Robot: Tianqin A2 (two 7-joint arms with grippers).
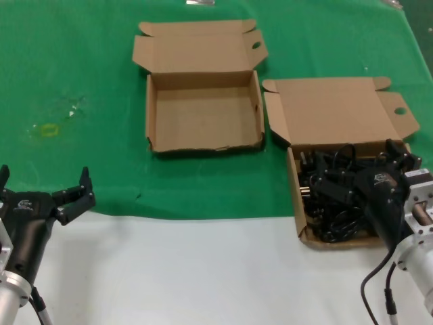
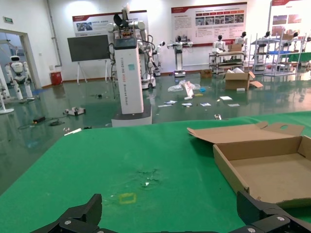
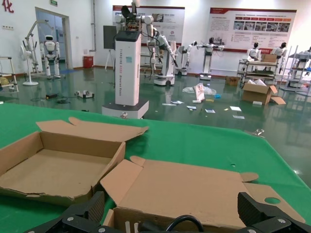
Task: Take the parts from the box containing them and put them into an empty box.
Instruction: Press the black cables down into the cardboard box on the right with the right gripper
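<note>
The box containing the parts [image 1: 296,196] stands at the right with its lid [image 1: 331,112] folded back. Black coiled power cords [image 1: 331,220] fill it. My right gripper [image 1: 358,169] is open and hangs just over the cords, holding nothing. In the right wrist view one cord loop [image 3: 182,223] shows between the open fingers [image 3: 95,206], in front of the lid [image 3: 194,187]. The empty box [image 1: 203,115] lies open at the middle back; it also shows in the right wrist view [image 3: 53,170] and the left wrist view [image 2: 267,170]. My left gripper [image 1: 44,179] is open and empty at the front left.
A green cloth [image 1: 81,68] covers the back of the table, and bare white table [image 1: 203,271] runs along the front. A small yellow mark [image 1: 49,130] and a scuffed patch sit on the cloth at the left. The two boxes stand close together.
</note>
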